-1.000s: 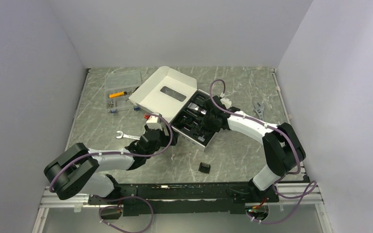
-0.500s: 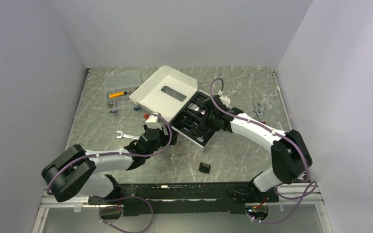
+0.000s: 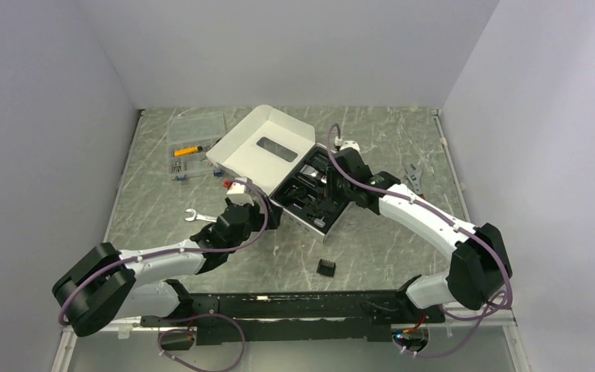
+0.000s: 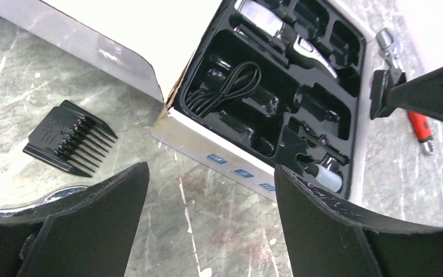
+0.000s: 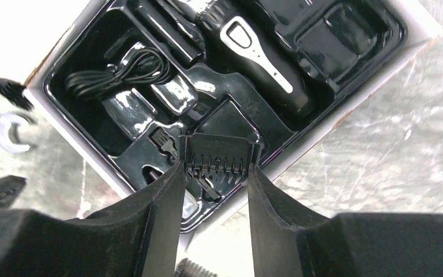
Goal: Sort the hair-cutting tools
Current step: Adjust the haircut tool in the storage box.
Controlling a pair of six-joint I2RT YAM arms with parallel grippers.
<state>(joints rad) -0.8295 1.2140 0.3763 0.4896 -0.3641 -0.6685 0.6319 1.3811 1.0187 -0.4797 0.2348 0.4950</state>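
Above tray (image 5: 346, 34), right hand (image 5: 213, 173) clasping comb (image 5: 219, 151)

Silver open-end wrench (image 3: 199, 217) on marble table (image 3: 387, 248); clear organizer box (image 3: 195, 133) behind it; grey wrench (image 3: 413, 177) far right.

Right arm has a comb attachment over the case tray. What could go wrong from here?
1. The right gripper pinches the comb attachment only at its fingertips above the tray. If released off its slot, it may land tilted on a ridge.
2. The left gripper hangs open right by a corner of the box. Reaching for the loose comb on the table could nudge the box and shift the tray.
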